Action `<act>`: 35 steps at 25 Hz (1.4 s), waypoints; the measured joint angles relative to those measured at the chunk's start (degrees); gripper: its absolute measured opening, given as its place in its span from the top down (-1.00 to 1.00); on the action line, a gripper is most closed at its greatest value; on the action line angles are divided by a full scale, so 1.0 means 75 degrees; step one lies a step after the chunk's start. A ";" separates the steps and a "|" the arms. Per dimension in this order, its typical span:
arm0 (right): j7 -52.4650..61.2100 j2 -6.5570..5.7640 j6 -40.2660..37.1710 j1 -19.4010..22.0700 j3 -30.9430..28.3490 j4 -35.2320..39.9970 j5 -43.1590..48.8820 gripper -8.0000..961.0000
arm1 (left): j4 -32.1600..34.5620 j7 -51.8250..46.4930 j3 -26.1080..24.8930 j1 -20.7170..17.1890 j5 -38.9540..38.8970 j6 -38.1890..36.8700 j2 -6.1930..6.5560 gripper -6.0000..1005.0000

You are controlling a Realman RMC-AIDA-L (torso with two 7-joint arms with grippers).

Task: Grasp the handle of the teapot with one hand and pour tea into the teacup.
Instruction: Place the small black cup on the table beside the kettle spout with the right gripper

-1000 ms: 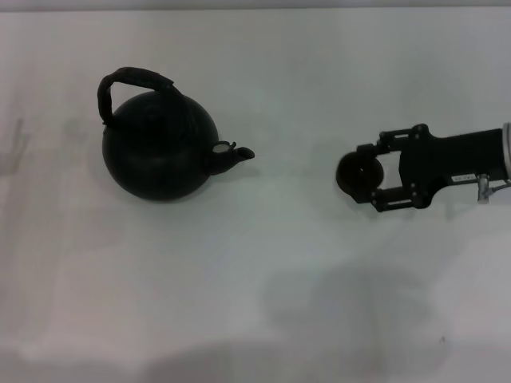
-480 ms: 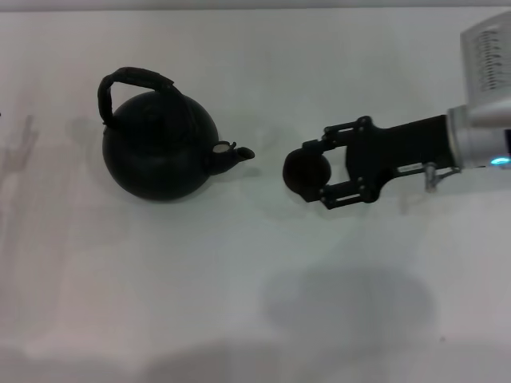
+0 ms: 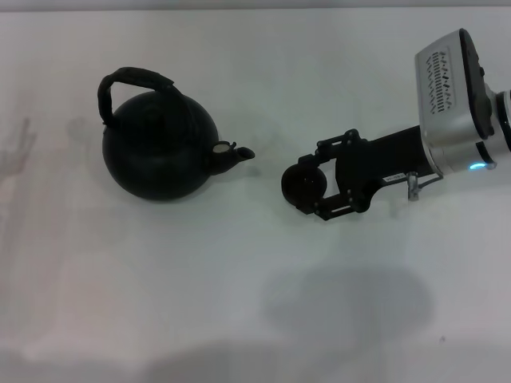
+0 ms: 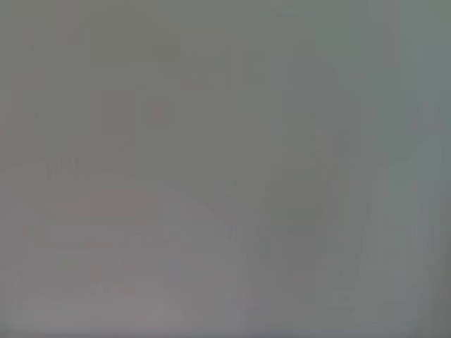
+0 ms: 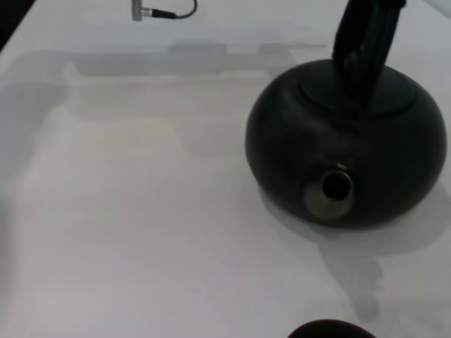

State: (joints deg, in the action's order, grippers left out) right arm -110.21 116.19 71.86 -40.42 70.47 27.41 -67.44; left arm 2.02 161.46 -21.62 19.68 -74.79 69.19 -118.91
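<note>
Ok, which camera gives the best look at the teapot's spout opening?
The right wrist view: it looks straight into the spout of the teapot. The head view shows the spout only from above, side-on. The left wrist view shows nothing of it.

The head camera looks steeply down on the white desk (image 3: pixel 239 303) from well above. The right wrist camera sits low and close, facing the teapot (image 5: pixel 345 141) spout-on. Both views share the teapot (image 3: pixel 158 144) and teacup (image 3: pixel 302 185). The left wrist view shows only blank grey.
</note>
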 joint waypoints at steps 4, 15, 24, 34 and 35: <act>-0.0028 0.0000 -0.0141 0.0023 0.0253 0.0037 -0.0004 -0.51 | 0.0000 -0.0001 0.0000 0.0014 0.0000 0.0000 0.0000 -0.71; -0.0068 0.0000 -0.0563 0.0169 0.0815 0.0235 -0.0304 -0.51 | 0.0010 0.0000 0.0000 0.0001 -0.0001 -0.0014 0.0000 -0.71; -0.0071 0.0000 -0.0600 0.0224 0.0823 0.0304 -0.0307 -0.52 | 0.0009 0.0009 -0.0001 0.0006 -0.0001 -0.0032 0.0000 -0.71; -0.0062 0.0000 -0.0711 0.0274 0.0907 0.0324 -0.0324 -0.55 | 0.0004 0.0012 0.0000 0.0009 -0.0001 -0.0031 0.0000 -0.71; -0.0050 0.0003 -0.0718 0.0278 0.0914 0.0307 -0.0305 -0.56 | 0.0002 0.0012 -0.0001 0.0006 -0.0001 -0.0035 0.0000 -0.71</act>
State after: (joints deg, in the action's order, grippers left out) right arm -110.59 116.21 66.48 -38.33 77.33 29.71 -69.73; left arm 2.03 161.55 -21.62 19.72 -74.80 68.92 -118.91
